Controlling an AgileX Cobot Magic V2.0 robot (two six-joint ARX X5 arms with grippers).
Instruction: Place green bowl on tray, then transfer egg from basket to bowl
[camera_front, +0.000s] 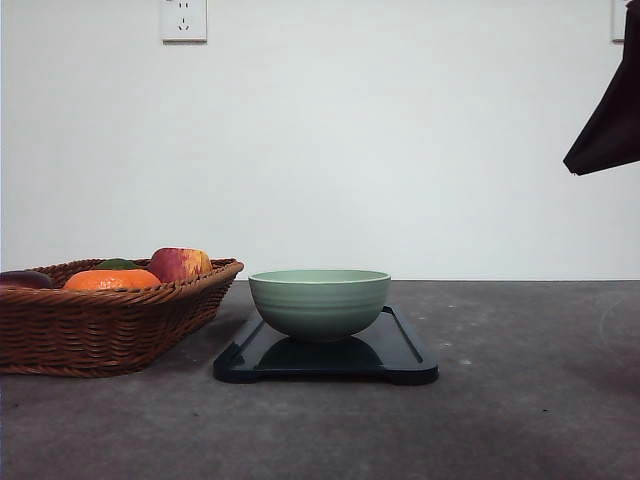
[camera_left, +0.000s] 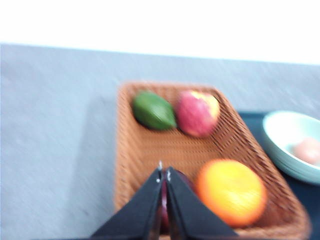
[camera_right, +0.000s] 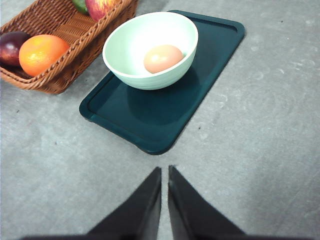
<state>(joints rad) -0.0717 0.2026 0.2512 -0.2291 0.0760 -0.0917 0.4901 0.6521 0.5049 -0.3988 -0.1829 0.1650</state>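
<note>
The egg (camera_right: 162, 58) sits in the green bowl (camera_right: 150, 50) on the tray (camera_right: 160, 120), ahead of the right gripper (camera_right: 164, 172); both grippers' fingers pinched together, empty, left gripper (camera_left: 164, 175) above the basket (camera_left: 150, 150).

In the front view, the right half of the grey table (camera_front: 530, 380) lay open, and so did a strip along the lower edge. The basket (camera_front: 110, 320) blocked the left side, with the orange (camera_front: 112, 279) and apple (camera_front: 180, 264) rising above its rim. Just beside it, at centre, the green bowl (camera_front: 319, 302) stood on the tray (camera_front: 400, 350), leaving only a narrow gap between them. A dark shape (camera_front: 608, 120) hung at the upper right. Above the bowl the air was clear.
</note>
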